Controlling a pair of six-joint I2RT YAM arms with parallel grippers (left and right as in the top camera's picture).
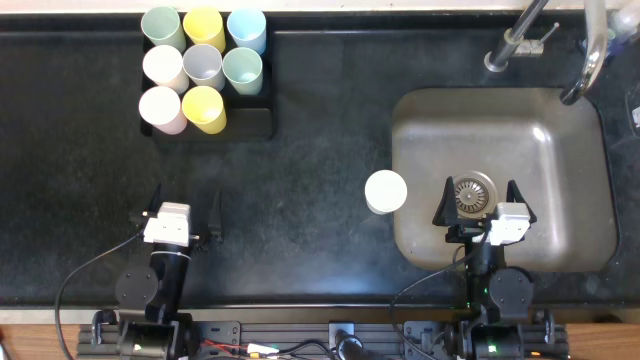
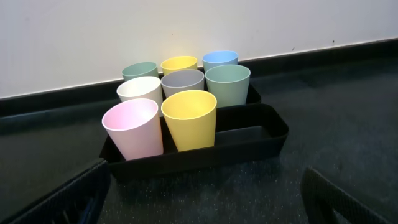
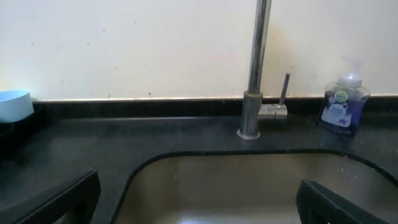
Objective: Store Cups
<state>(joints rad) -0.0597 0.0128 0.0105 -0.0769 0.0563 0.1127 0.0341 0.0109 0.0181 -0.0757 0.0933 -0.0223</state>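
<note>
One sink (image 1: pixel 560 130) on the right. One black tray (image 1: pixel 256 124) back-left holds eight cups (image 1: pixel 203 66); its near-right slot is free. A ninth, the white cup (image 1: pixel 386 191), stands on the counter (image 1: pixel 320 150) just beside the sink's left rim. Faucet (image 3: pixel 256 68) and soap bottle (image 3: pixel 344 102) stand behind the sink. Left gripper (image 1: pixel 186 212) and right gripper (image 1: pixel 481 203) are both spread wide, holding nothing.

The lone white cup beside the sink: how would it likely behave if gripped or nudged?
The white cup looks like smooth plastic, like those in the tray, so probably light, rigid and slippery to pinch. It stands on end close to the sink rim, so a sideways nudge might tip it in; once down it would likely roll.
</note>
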